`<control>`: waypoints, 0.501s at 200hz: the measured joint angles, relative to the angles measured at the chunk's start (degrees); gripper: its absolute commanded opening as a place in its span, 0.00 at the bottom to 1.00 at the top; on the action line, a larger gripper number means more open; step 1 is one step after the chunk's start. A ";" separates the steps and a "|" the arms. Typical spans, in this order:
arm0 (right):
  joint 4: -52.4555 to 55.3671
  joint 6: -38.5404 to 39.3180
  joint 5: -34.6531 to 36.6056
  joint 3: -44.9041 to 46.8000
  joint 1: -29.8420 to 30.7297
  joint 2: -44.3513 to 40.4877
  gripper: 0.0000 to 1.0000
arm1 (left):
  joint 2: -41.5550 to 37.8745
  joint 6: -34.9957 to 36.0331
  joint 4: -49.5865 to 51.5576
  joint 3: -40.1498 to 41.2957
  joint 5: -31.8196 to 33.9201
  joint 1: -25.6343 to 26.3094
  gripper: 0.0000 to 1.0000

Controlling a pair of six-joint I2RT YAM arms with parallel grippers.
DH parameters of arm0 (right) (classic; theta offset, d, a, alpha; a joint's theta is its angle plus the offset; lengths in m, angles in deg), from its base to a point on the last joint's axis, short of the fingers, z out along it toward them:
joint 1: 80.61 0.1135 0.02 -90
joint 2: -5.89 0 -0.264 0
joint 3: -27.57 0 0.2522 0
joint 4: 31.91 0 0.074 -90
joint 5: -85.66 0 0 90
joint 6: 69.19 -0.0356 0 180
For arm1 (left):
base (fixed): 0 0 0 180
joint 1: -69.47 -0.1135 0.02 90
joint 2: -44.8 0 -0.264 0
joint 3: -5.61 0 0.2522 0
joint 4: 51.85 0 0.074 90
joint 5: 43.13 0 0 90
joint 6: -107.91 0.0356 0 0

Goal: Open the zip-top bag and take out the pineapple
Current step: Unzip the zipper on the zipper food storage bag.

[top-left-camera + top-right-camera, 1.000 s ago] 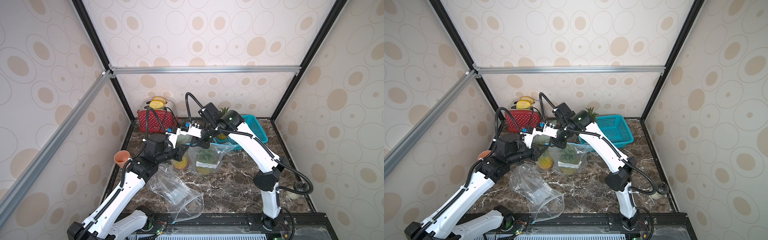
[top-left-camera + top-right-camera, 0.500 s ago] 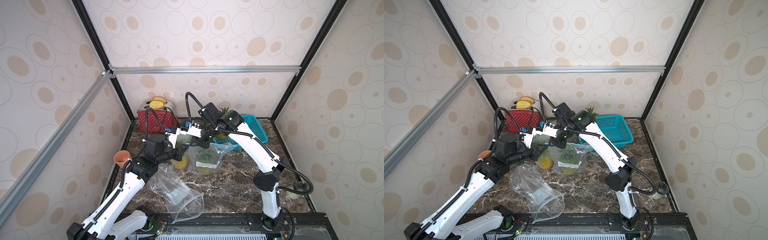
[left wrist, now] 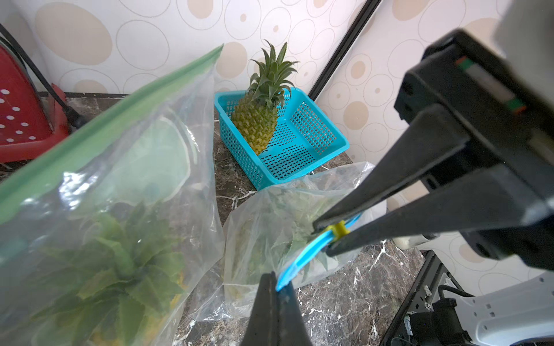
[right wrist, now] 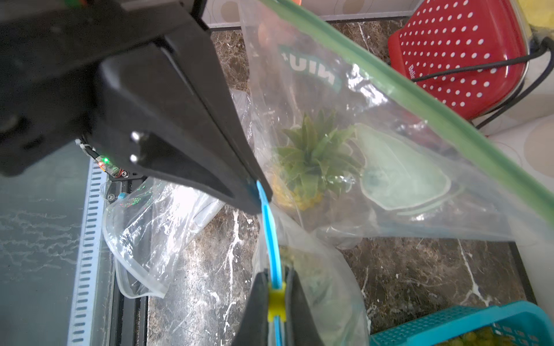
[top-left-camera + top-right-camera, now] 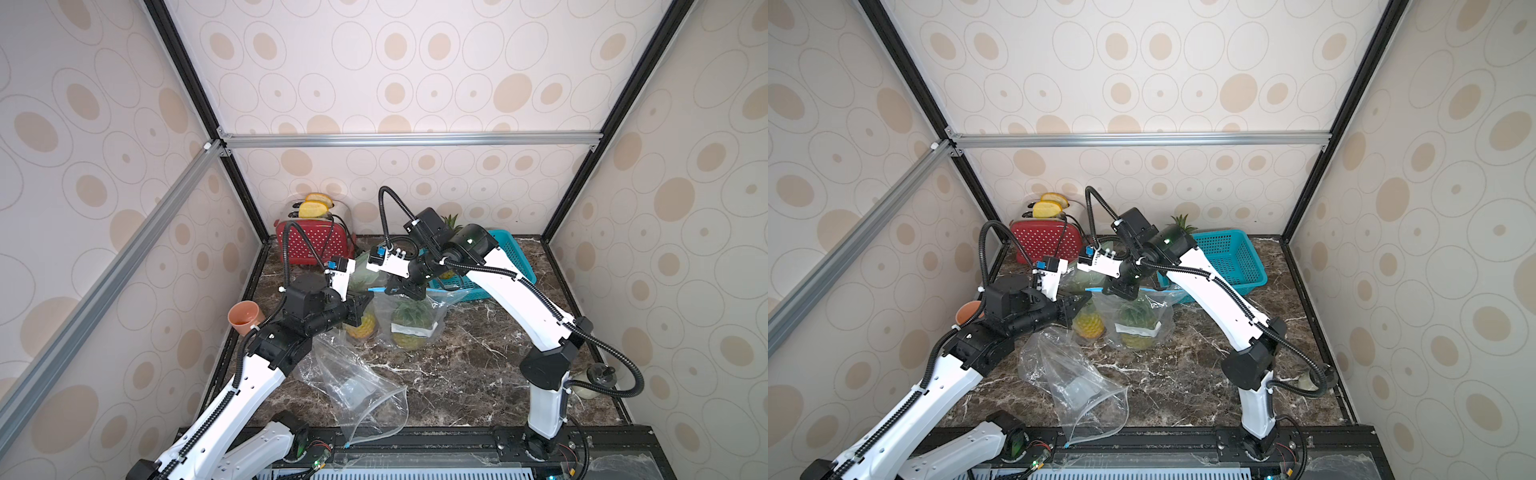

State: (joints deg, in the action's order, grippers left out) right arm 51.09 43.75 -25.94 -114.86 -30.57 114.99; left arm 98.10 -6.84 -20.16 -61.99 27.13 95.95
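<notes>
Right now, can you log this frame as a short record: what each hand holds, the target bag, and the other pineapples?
left hand: shut on the end of the blue zip strip
right hand: shut on the yellow slider
blue-zip bag: held up by its zip, pineapple inside
green-zip bag: beside it, second pineapple inside
empty bag: lying toward the front edge
basket: holds a bare pineapple

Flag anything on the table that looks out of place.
An empty clear bag lies crumpled near the front, its open mouth hanging over the table edge onto the black rail. Nothing looks spilled or broken.
</notes>
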 measured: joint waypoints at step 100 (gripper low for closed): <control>-3.56 -3.93 6.21 21.57 -9.18 -19.10 0.06 | 0.61 -1.09 -1.42 0.09 2.56 0.26 0.00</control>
State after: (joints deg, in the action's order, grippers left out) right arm 47.52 39.81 -19.74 -93.28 -39.75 95.89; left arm 98.71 -7.93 -21.58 -61.91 29.68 96.22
